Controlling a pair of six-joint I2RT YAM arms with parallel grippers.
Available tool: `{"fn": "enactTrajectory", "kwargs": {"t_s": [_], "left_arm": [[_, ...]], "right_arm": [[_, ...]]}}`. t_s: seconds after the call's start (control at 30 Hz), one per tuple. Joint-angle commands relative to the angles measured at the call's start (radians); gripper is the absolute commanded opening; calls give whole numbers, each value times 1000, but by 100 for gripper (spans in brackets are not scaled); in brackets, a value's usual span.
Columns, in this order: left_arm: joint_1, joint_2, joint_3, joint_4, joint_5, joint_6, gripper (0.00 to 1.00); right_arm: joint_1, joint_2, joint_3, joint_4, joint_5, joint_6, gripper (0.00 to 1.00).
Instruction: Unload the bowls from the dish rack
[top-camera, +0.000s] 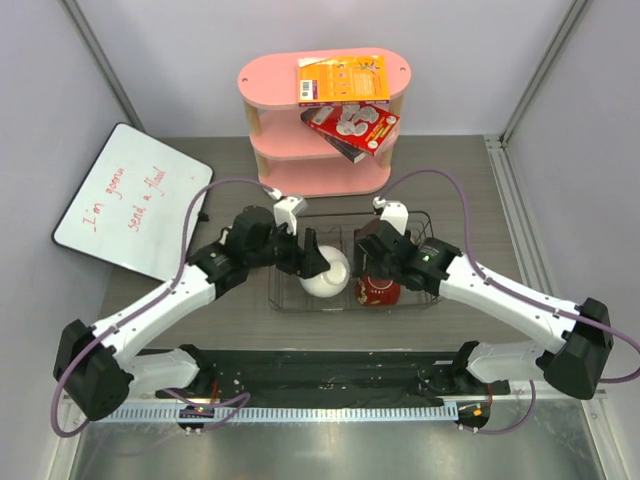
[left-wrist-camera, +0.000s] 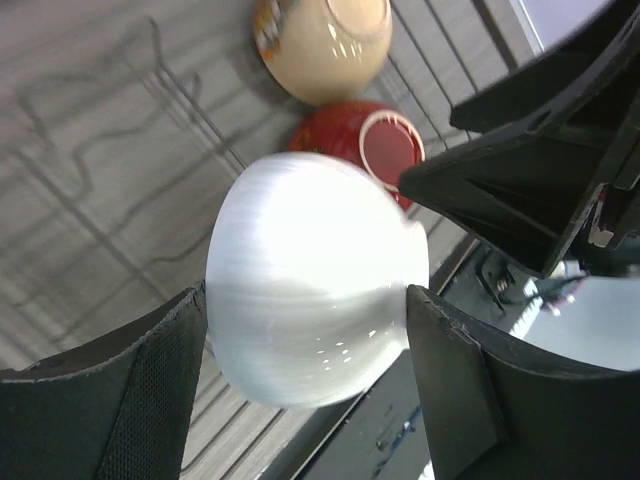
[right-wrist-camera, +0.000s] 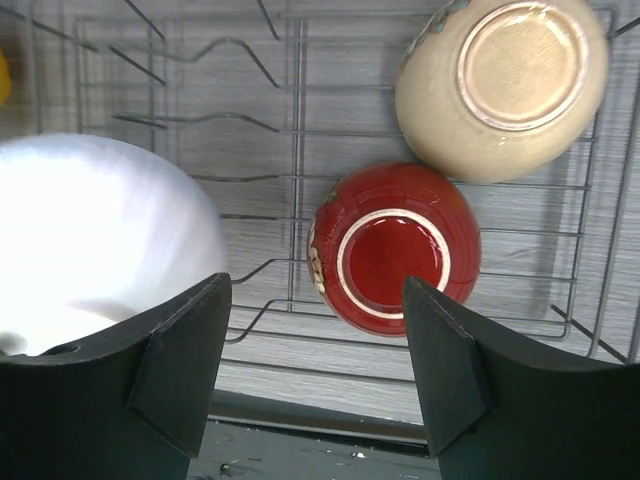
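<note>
grey wood-grain table (top-camera: 470, 200) in middle. plain pale walls (top-camera: 190, 50) behind and at both sides, aluminium posts (top-camera: 545, 70) in corners. pink three-tier shelf (top-camera: 268, 76) at table's far edge; orange book (top-camera: 343, 78) on top tier, red box (top-camera: 352, 128) tilted on middle tier. whiteboard (top-camera: 130, 205) with red handwriting at left. light even, soft.

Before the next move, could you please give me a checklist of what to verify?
1. Grip: left gripper shut on white bowl, fingers touching both sides: ok.
2. Is white bowl free of rack tines: cannot tell.
3. Is right gripper open over red bowl: ok.
4. Do red bowl and beige bowl sit upside down in rack: ok.
5. Room between grippers: not ok, right gripper crowds white bowl.
</note>
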Motion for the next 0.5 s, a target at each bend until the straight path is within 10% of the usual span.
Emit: {"fn": "enactTrajectory", "kwargs": {"t_s": [0.0, 0.47], "left_arm": [[3, -101, 88, -76, -141, 49, 0], [3, -146, 150, -250, -410, 173, 0]], "right_arm": [[-7, -70, 42, -21, 67, 26, 75], [-15, -64, 33, -32, 64, 29, 75]]}}
